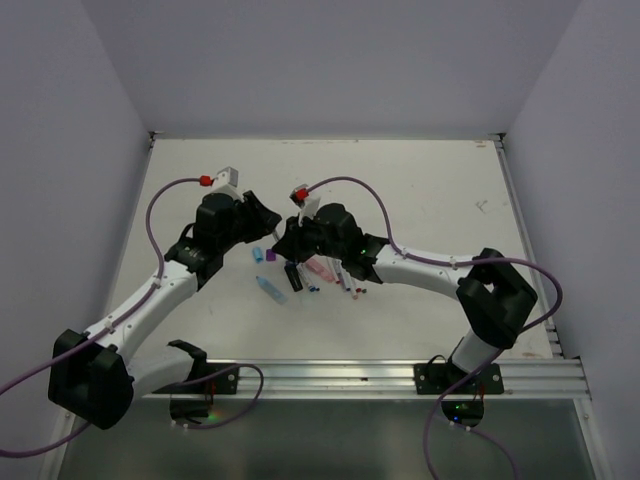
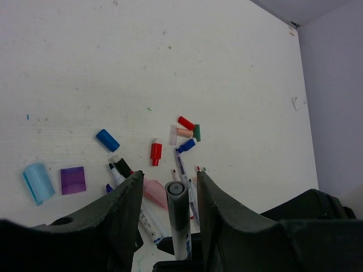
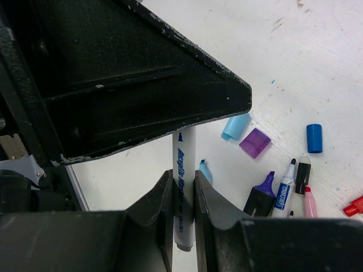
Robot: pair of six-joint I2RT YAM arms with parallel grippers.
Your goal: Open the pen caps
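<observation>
Pen caps (image 2: 107,140) scattered on table (image 2: 170,56), uncapped pens (image 3: 282,197) between

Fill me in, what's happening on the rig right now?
The right gripper is clamped on a white pen, holding it up to the left gripper. The left jaws stand open on either side of the pen's dark top end, not gripping it. A red cap, a blue cap and other pens lie loose on the table.
</observation>
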